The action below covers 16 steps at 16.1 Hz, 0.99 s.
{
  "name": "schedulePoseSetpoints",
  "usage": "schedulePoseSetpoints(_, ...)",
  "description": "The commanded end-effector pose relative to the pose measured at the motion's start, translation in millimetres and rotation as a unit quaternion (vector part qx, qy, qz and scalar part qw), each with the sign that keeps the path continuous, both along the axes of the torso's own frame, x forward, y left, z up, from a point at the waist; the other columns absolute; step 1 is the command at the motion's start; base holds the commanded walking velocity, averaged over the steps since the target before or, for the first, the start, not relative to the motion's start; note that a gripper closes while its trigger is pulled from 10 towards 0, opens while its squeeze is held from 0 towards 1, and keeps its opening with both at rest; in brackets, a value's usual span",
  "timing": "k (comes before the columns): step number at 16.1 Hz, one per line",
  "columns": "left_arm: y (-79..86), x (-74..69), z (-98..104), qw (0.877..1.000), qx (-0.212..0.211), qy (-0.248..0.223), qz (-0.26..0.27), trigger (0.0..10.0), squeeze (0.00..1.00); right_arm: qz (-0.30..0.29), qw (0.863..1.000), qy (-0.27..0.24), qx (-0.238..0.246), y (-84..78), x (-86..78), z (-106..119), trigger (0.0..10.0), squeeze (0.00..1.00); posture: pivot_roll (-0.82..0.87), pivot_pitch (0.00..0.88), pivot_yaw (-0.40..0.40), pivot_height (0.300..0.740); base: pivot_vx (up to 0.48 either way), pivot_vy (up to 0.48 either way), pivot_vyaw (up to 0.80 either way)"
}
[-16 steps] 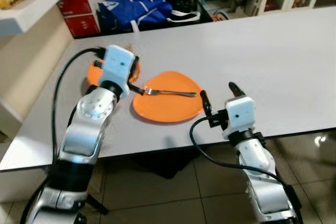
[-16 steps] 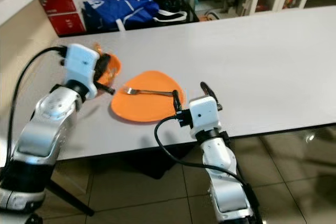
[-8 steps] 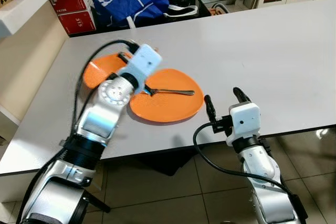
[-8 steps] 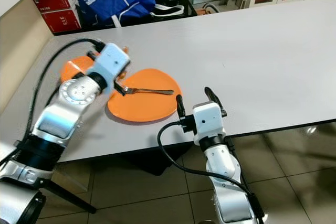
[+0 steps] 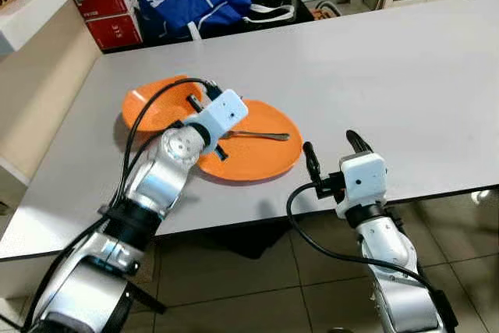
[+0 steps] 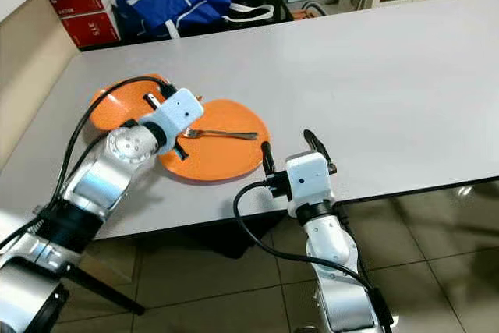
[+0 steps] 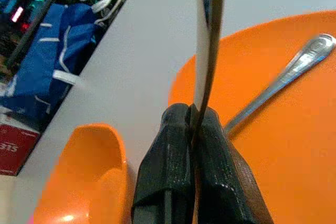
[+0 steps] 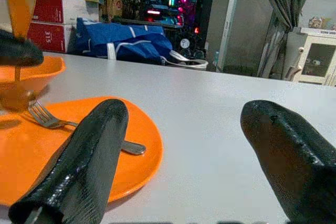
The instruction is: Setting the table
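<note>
Left gripper [image 5: 204,126] lowered, clamping knife [image 7: 206,51] over plate [image 5: 261,157]; fork [image 5: 261,136] beside.

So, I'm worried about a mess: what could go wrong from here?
The left gripper, shut on a thin utensil, hangs low over the plate and could knock the fork. The plate lies fairly near the table edge, so a push might slide it off.

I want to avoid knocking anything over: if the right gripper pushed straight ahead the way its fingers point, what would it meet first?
Probably nothing soon. The right gripper, fingers open, points across the bare table. The orange plate with the fork lies off to its left finger's side, so that finger might brush its rim; depth is unclear.
</note>
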<state>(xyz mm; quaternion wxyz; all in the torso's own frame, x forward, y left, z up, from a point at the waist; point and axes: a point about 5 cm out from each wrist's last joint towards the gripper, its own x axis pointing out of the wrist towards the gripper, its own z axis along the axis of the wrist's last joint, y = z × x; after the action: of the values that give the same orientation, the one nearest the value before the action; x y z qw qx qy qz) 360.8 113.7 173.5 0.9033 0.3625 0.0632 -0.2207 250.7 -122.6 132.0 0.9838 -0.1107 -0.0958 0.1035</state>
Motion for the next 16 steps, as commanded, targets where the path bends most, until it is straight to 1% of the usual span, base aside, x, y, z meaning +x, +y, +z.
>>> schedulePoseSetpoints(1,4.7,3.8,5,1.000,0.016,-0.012,0.006,0.0,0.00,0.007,1.000,0.000,0.004,4.0,-3.2,2,10.0,0.00,-0.20,0.057,0.163,0.740,0.000,0.000,0.00)
schedulePoseSetpoints(5,-1.0,8.0,3,0.999,0.038,-0.018,-0.011,0.0,0.00,0.006,1.000,0.002,0.002,3.3,-5.9,2,10.0,0.00,-0.21,0.071,0.165,0.740,0.000,0.000,0.00)
schedulePoseSetpoints(10,-6.2,10.2,1,0.998,0.047,-0.018,-0.023,0.0,0.00,0.004,1.000,0.003,0.000,2.4,-8.5,2,10.0,0.00,-0.22,0.080,0.167,0.740,0.000,0.000,0.00)
schedulePoseSetpoints(11,-9.6,10.4,1,0.998,0.047,-0.018,-0.028,1.4,0.00,0.004,1.000,0.004,-0.001,2.2,-8.9,2,10.0,0.00,-0.22,0.080,0.167,0.740,0.000,0.000,0.00)
schedulePoseSetpoints(12,-10.9,10.5,0,0.999,0.044,-0.017,-0.028,4.2,0.00,0.004,1.000,0.004,-0.001,2.2,-8.9,3,10.0,0.00,-0.22,0.081,0.166,0.740,0.000,0.000,0.00)
schedulePoseSetpoints(13,-12.2,10.8,0,0.999,0.042,-0.016,-0.028,8.9,0.00,0.004,1.000,0.004,-0.001,2.1,-9.0,3,10.0,0.00,-0.22,0.081,0.166,0.740,0.000,0.000,0.00)
schedulePoseSetpoints(14,-13.3,11.9,-1,0.999,0.032,-0.010,-0.023,10.0,0.30,0.003,1.000,0.005,-0.002,2.3,-9.2,3,10.0,0.00,-0.22,0.084,0.169,0.740,0.000,0.000,0.00)
schedulePoseSetpoints(15,-13.3,12.2,-2,0.999,0.029,-0.009,-0.021,10.0,0.30,0.003,1.000,0.005,-0.002,2.4,-9.2,3,10.0,0.00,-0.22,0.084,0.169,0.740,0.000,0.000,0.00)
schedulePoseSetpoints(16,-13.2,13.8,-1,1.000,0.023,-0.007,-0.014,10.0,1.00,0.002,1.000,0.005,-0.002,2.4,-9.2,3,10.0,0.00,-0.22,0.082,0.170,0.740,0.000,0.000,0.00)
